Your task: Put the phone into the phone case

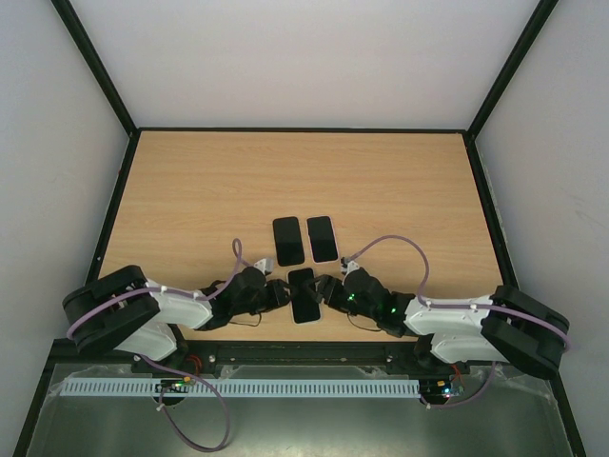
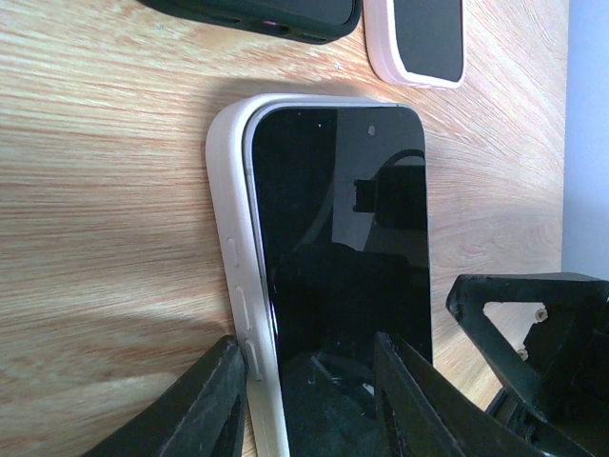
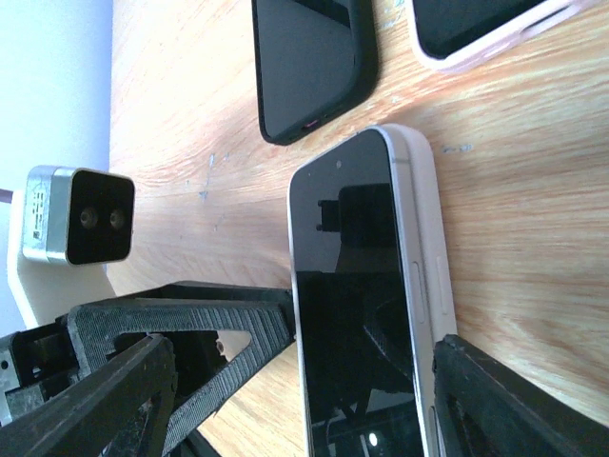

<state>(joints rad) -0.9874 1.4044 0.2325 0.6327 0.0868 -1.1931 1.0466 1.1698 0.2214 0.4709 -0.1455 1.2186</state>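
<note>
The phone (image 1: 304, 297) with a black screen (image 2: 343, 248) lies face up on a white phone case (image 2: 226, 238), not yet pressed fully in, near the table's front edge. My left gripper (image 2: 306, 343) stands partly open at the middle of its left side. One finger (image 2: 205, 405) is against the case's left side. The other finger (image 2: 419, 400) is over the screen. My right gripper (image 3: 303, 347) is wide open astride the middle of the phone (image 3: 352, 286). Its right finger (image 3: 519, 405) is beside the case's right edge (image 3: 428, 248), and its left finger (image 3: 95, 400) is well clear.
Just beyond lie a black-cased phone (image 1: 287, 240) and a pale pink-cased one (image 1: 323, 238), side by side. In the right wrist view the left arm's camera (image 3: 76, 217) and finger (image 3: 190, 324) are close at the left. Black frame rails border the table.
</note>
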